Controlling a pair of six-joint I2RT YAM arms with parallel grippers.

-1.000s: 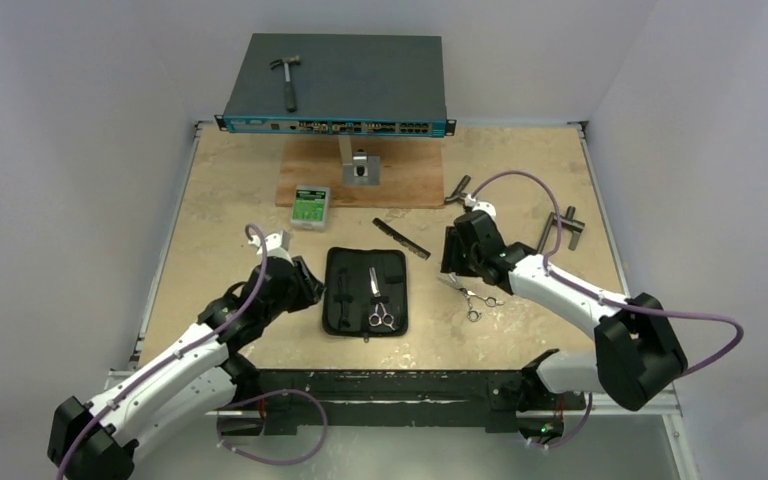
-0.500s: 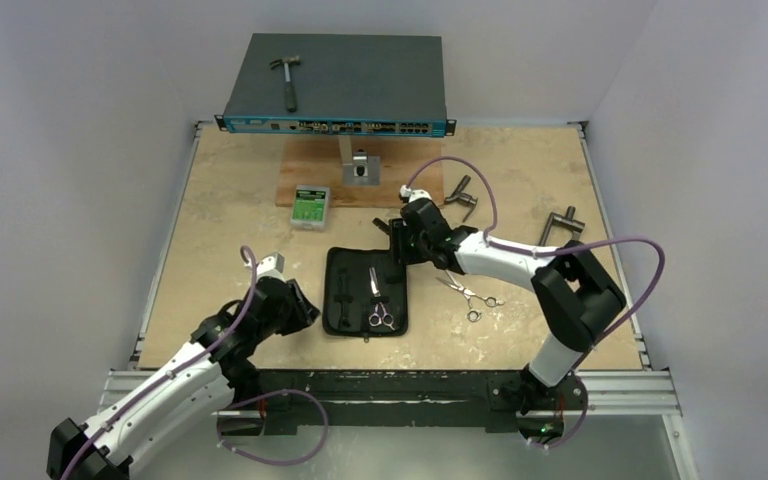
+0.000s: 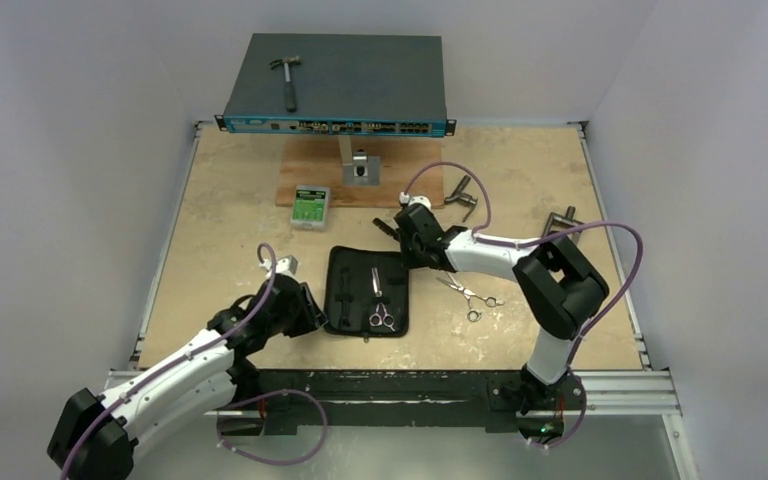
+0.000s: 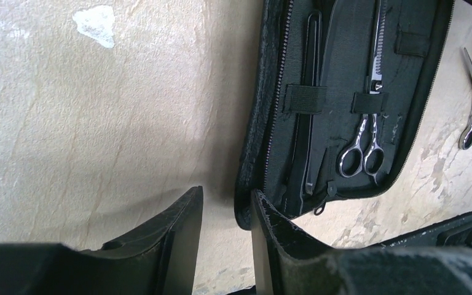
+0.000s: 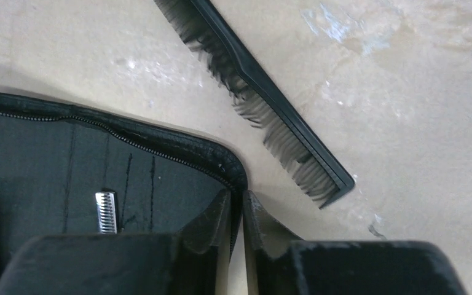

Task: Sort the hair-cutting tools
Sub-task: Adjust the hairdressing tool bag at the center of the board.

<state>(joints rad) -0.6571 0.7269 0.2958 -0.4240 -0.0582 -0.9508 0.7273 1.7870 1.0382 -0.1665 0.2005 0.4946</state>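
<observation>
A black zip case (image 3: 393,285) lies open mid-table, holding one pair of silver scissors (image 3: 378,305) and slim black clips (image 3: 341,295). A second pair of scissors (image 3: 470,295) lies loose on the table to its right. The black comb (image 3: 384,226) lies just beyond the case, partly under my right arm; the right wrist view shows part of the comb (image 5: 264,92). My right gripper (image 5: 236,196) is shut on the case's rim (image 5: 236,169) at its far right corner. My left gripper (image 4: 225,193) stands open at the case's near left corner (image 4: 249,209), with that corner in the gap.
A hammer (image 3: 286,78) lies on the network switch (image 3: 340,85) at the back. Two grey T-handle tools (image 3: 463,190) (image 3: 565,220) sit at the right. A green and white box (image 3: 310,207) and a metal bracket (image 3: 360,168) on a wooden board are behind the case.
My right gripper swung left from beside the loose scissors to the case's far right corner and closed on its rim. My left gripper came down toward the case's near left corner.
</observation>
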